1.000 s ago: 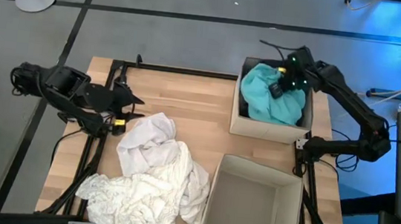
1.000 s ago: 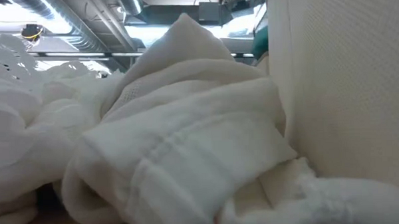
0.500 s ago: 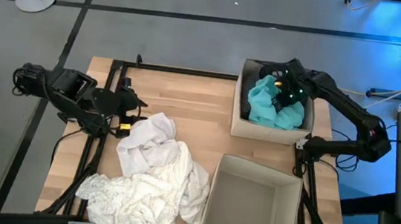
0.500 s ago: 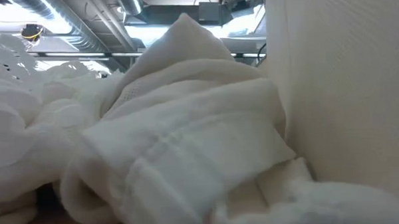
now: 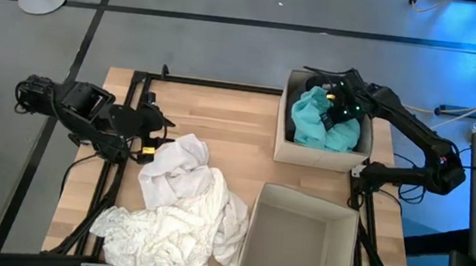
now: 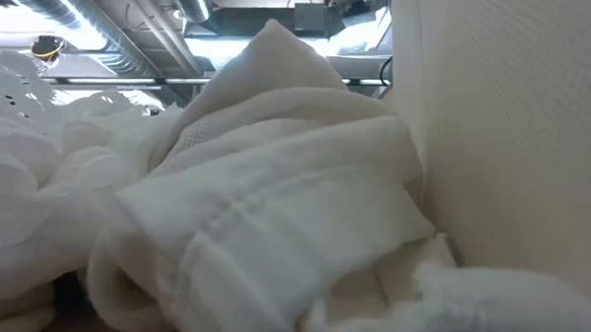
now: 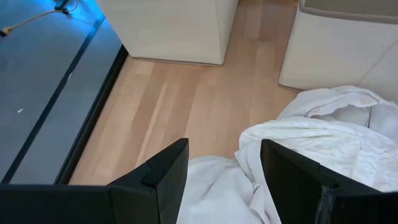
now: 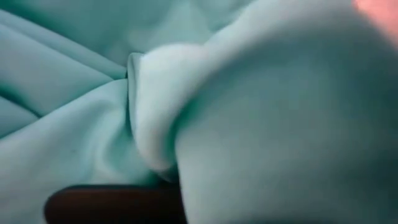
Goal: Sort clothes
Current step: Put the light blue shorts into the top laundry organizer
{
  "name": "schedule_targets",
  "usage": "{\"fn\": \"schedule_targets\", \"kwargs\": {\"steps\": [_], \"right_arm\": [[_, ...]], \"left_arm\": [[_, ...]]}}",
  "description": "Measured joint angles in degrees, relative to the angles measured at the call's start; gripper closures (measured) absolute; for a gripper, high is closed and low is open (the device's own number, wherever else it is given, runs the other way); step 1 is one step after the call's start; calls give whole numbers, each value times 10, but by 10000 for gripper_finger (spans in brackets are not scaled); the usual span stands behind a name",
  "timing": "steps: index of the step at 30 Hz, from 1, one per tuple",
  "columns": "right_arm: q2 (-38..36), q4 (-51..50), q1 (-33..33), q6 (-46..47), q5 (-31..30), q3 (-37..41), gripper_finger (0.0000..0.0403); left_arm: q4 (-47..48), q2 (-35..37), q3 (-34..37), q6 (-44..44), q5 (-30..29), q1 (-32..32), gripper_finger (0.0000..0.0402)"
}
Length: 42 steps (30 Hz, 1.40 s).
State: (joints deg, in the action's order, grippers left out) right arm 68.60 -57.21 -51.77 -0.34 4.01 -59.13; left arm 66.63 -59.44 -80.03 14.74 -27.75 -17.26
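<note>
From above, I see the teal garment (image 5: 320, 124) already lying in the far box (image 5: 283, 147), with my right gripper (image 5: 339, 102) pressed shut into it; the near box (image 5: 253, 241) holds nothing, and the white clothes (image 5: 179, 205) lie unsorted on the surface (image 5: 221, 122), so most of the work is left. My left gripper (image 5: 151, 134) waits open just beside the pile. A second ago the teal garment was bunched higher under the gripper; it has since sunk into the box. The low view shows white cloth (image 6: 228, 208), a pale box wall and the ceiling. The right wrist view is filled with teal folds (image 8: 93, 81).
</note>
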Motion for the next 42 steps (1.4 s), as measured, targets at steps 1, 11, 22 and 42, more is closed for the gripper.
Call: {"fn": "schedule_targets", "kwargs": {"steps": [1,11,22,42], "right_arm": [[0,-1,0,1,0,0,370],[0,-60,0,4,20,-78,240],[-5,-119,0,32,32,-273,206],[-34,-98,195,147,-65,-2,206]], "left_arm": [[0,0,0,0,0,0,210],[0,0,0,0,0,0,210],[0,0,0,-2,0,0,210],[0,0,0,-12,0,0,210]]}}
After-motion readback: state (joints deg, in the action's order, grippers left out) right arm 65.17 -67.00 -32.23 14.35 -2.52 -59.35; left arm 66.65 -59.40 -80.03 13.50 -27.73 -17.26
